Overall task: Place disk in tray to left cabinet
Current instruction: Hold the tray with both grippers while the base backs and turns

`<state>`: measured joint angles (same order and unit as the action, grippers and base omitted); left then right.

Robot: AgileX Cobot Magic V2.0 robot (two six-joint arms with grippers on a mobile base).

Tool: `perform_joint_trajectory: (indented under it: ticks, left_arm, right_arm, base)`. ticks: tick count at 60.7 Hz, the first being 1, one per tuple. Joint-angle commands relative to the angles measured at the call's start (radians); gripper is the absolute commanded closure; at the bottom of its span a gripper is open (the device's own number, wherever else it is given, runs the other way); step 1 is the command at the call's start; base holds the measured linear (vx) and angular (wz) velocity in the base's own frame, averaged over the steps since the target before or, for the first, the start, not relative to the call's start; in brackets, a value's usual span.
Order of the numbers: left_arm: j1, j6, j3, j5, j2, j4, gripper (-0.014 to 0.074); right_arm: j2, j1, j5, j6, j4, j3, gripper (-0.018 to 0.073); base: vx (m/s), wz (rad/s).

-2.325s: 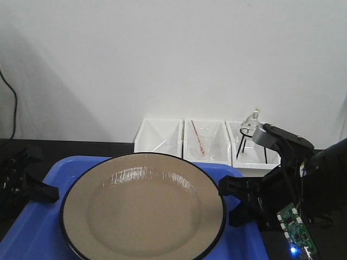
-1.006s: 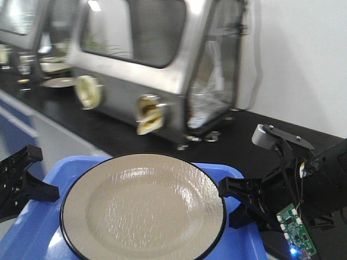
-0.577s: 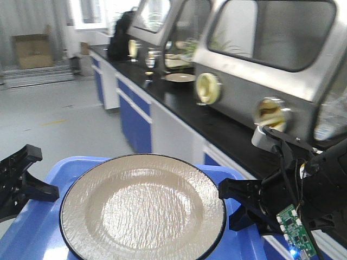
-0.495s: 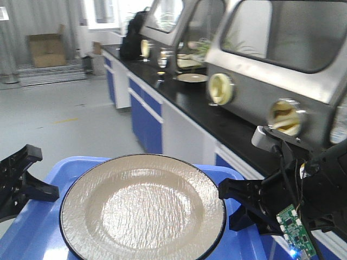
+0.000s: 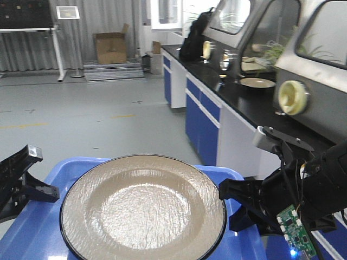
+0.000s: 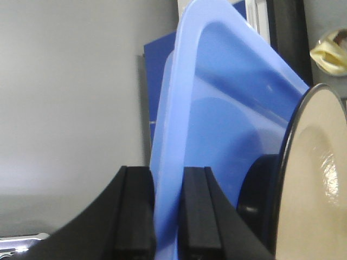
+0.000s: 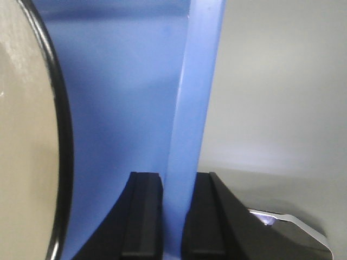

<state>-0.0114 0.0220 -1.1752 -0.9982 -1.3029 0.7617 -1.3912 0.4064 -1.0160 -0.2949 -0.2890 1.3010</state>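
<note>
Step in hand: transport. The left gripper (image 6: 166, 214) is clamped on the tray (image 6: 217, 97) rim, and the right gripper (image 7: 174, 216) is clamped on the opposite rim. The disk (image 5: 142, 208) lies flat between them, inboard of each. The lab counter (image 5: 255, 105) runs to the right of the right gripper (tight side), with open floor (image 5: 81, 119) ahead. The left cabinet is not in view. Next, likely: locate it, keeping the tray level.

Glossy beige enamel disk (image 5: 142, 208), smooth blue plastic tray (image 5: 54, 184), shiny black countertop (image 5: 255, 106)
</note>
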Motion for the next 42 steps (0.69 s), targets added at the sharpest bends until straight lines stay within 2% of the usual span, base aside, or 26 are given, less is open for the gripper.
perform_joint_trajectory:
  ticks: [1,23,42]
  left_arm:
    - [-0.035,0.020,-0.033,-0.066,0.037,0.287,0.0596]
    - [-0.035,0.020,-0.033,-0.070,0.037,0.288,0.0596]
    - [-0.035,0.020,-0.033,-0.070,0.037,0.288,0.0596]
  right_arm:
    - [0.029,0.032,0.101,0.016,-0.212,0.044,0.0564]
    - [0.029,0.032,0.101,0.016,-0.212,0.044,0.0564]
    - [0.029,0.032,0.101,0.016,-0.212,0.044,0.0564]
  base:
    - [0.13,0.37]
    - [0.18,0.33]
    - [0.29,0.24]
